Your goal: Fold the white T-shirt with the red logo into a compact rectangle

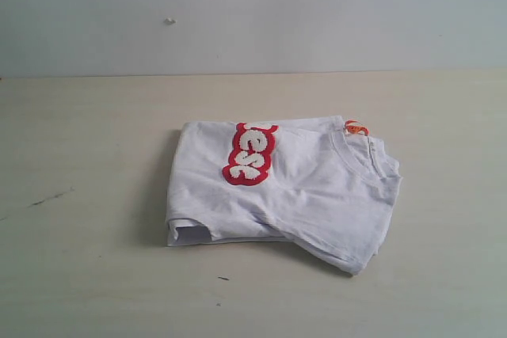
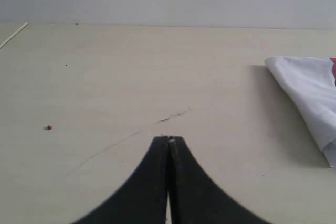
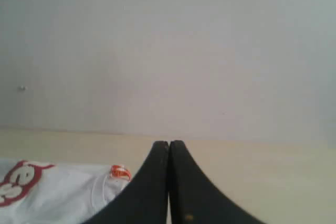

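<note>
Now, white T-shirt point(image 1: 301, 195) apart from left tool point(image 2: 169, 139) and right tool point(image 3: 169, 143), each pressed together.

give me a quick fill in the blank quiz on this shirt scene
The logo on the white T-shirt is outlined in ____.
Its neck tag is coloured ____.
The left hand and right hand are both ____, gripping nothing.
Missing: red; orange; shut.
</note>
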`<state>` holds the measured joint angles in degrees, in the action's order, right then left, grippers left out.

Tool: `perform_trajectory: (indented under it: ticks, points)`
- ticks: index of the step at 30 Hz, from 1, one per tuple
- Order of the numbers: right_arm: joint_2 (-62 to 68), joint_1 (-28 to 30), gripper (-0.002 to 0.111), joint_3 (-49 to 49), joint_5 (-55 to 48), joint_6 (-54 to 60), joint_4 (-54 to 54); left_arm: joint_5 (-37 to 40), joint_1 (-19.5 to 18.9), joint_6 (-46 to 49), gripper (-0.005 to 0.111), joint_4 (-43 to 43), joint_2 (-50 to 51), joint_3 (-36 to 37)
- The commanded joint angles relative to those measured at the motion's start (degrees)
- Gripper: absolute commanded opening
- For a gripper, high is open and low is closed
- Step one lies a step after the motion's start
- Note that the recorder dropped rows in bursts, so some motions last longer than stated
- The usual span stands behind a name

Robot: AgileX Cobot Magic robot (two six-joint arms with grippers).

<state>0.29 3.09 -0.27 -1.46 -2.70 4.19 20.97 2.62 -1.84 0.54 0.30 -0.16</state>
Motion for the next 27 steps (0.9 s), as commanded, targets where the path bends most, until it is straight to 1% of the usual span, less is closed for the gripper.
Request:
perform_trajectory:
  ticks: [1,5,16,20,27]
  points:
    - [-0.29,0.39,0.0,0.27,-6.53,0.08,2.24,-0.7,-0.18,0.09,0.0,0.11,-0.3,0.16]
    - [-0.29,0.39,0.0,0.27,-12.77,0.08,2.13,-0.7,-0.18,0.09,0.0,0.11,-0.3,0.16]
    - [-0.29,0.39,0.0,0.27,-12.78,-0.17,1.85,-0.7,-0.18,0.09,0.0,0.11,-0.3,0.16]
    - [-0.29,0.39,0.0,0.27,-14.39,-0.21,1.85,-0.7,-0.18,0.09,0.0,0.11,-0.3,0.16]
    - [-0.29,0.39,0.0,0.27,-14.36,-3.43,1.85,-0.7,-0.18,0.09,0.0,0.11,-0.3,0.16]
